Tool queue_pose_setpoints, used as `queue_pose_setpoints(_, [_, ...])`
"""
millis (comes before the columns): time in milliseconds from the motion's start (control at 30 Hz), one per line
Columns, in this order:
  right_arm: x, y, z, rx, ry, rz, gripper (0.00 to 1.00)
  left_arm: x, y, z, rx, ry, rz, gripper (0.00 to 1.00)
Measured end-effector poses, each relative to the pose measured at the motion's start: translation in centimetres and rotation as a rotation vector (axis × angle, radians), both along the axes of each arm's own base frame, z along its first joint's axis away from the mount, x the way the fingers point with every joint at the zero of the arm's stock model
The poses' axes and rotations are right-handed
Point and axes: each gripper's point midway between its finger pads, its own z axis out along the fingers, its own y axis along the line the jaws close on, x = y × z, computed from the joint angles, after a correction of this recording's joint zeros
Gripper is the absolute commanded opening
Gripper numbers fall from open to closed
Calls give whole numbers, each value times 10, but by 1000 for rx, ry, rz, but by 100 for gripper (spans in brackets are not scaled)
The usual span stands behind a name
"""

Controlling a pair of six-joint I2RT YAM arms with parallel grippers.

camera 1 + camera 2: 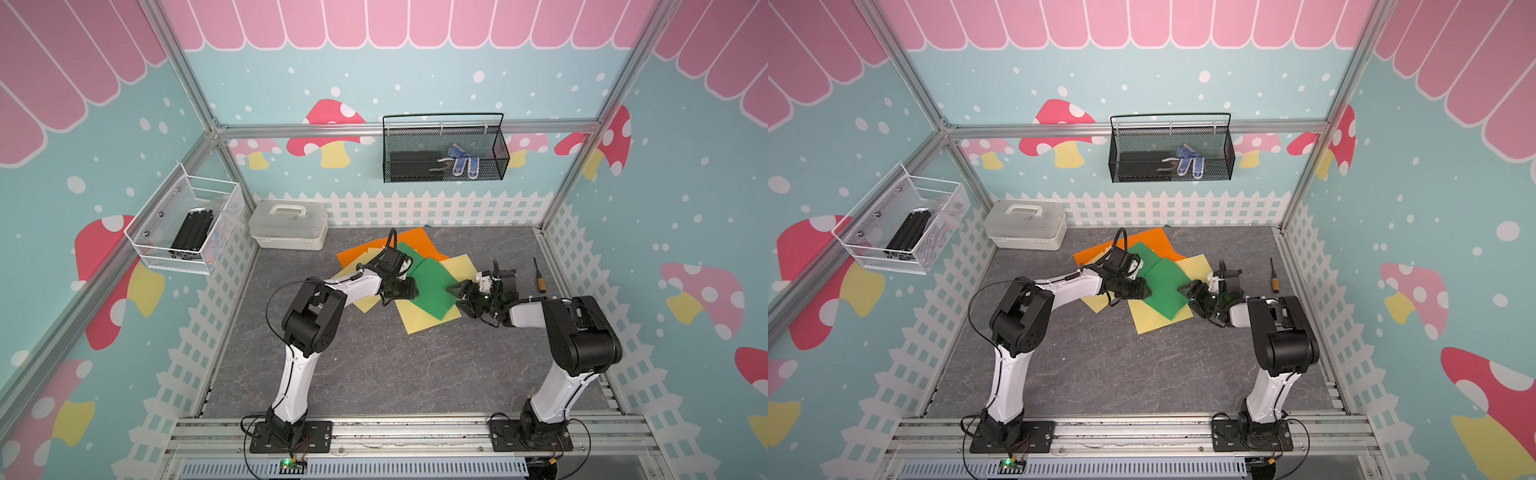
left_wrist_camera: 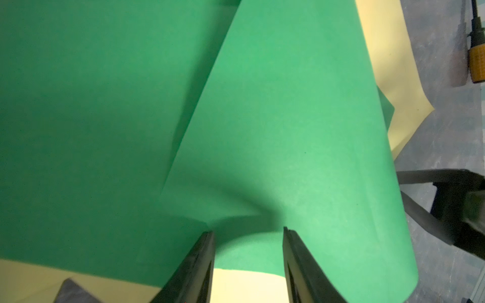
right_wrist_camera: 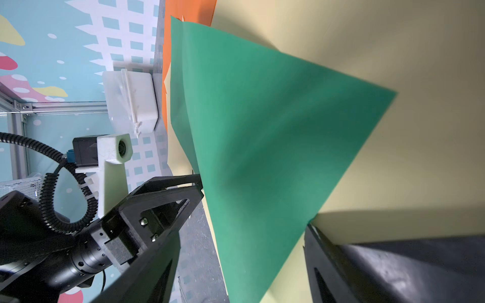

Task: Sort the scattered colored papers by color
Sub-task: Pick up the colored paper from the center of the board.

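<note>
1. Just beside the white box (image 1: 288, 224), the colored papers (image 1: 424, 322) lie in one overlapping heap. The orange paper (image 1: 415, 239) is nearest the box, yellow spreads farther out, and two green sheets cross the middle. Nothing looks sorted yet.
2. On the box side of the top green sheet (image 1: 432, 291), the left gripper (image 2: 248, 232) has its jaws apart. Its fingertips (image 2: 207, 236) are down on the paper, which ridges between them, so it is likely pinning the sheet or gathering a fold.
3. At that sheet's corner away from the box, the right gripper (image 1: 452, 296) stands wide apart, straddling the raised corner, probably to take it.
</note>
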Motion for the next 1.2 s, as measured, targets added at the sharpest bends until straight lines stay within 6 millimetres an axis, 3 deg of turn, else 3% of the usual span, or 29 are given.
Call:
queue_pose_setpoints(500, [0,8,14,174,0,-52,78,0,0,0,-2,3,5,47])
queue_pose_setpoints(733, [13,10,25,253,-40,-81,79,1,-3,0,-7,-4,2,47])
queue_pose_setpoints(1000, [28,12,14,337,-34,-124,79,3,-7,0,-16,-10,-4,47])
queue_pose_setpoints(1200, [35,10,29,361,-98,-142,78,3,-7,0,-17,-10,-5,47])
